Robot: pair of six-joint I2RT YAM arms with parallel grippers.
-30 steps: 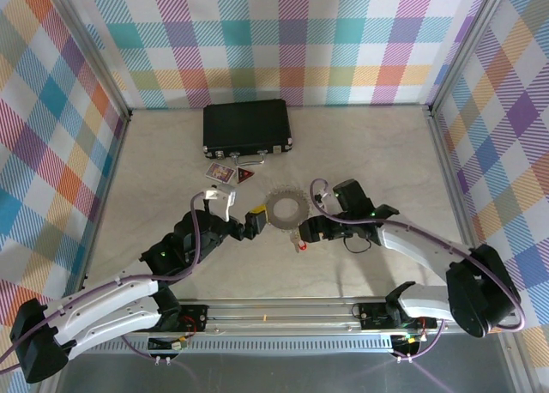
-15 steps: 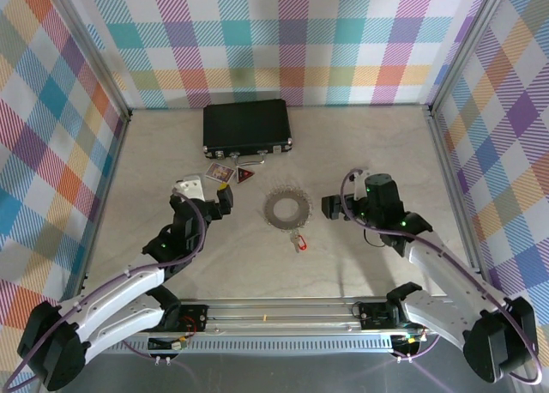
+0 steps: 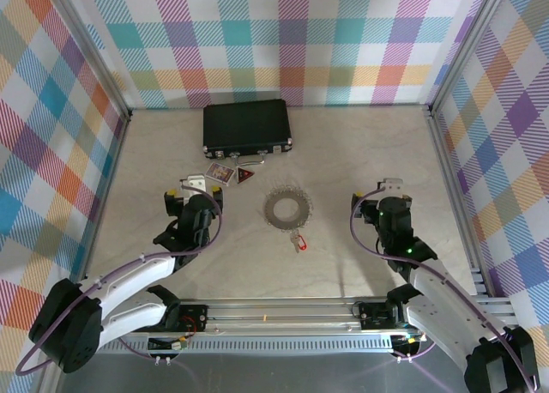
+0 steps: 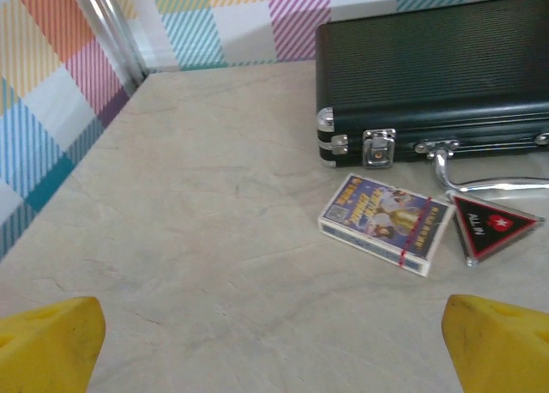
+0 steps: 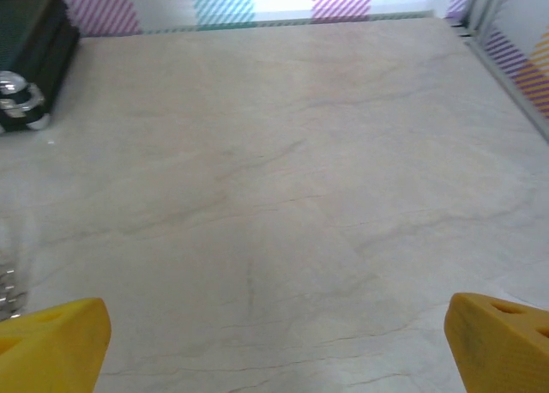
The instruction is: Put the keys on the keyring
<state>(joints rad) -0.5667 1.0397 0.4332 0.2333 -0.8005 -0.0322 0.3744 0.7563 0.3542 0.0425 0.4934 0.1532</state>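
**Q:** Where did the keys lie when you looked down from above?

**A:** I saw the keys (image 3: 298,241), a tiny silver key on a red tag, lying flat near the middle of the worktop (image 3: 360,144), a little toward its near edge. The keyring (image 3: 286,209), a toothed grey wreath, lay just beyond them toward the far edge. I could not tell whether the two touched.

**Q:** And how did the jaws stand in relation to them?

**A:** Both were well apart from them. My left gripper (image 3: 197,187) sat out toward the left edge and my right gripper (image 3: 388,196) out toward the right edge. The keys and keyring lay between the two, with bare worktop on either side.

**Q:** Were the jaws grasping anything?

**A:** No, both were released. On the left wrist camera the yellow fingertips (image 4: 47,341) stood spread wide at the bottom corners, with nothing between them but worktop. Beyond them I saw a black case (image 4: 437,75) near the far edge. A small card box (image 4: 384,223) lay just in front of its latch, and a red triangular card (image 4: 496,227) lay beside the box, under the case's silver handle (image 4: 480,180). On the right wrist camera the fingertips (image 5: 51,346) were spread just as wide over bare worktop.
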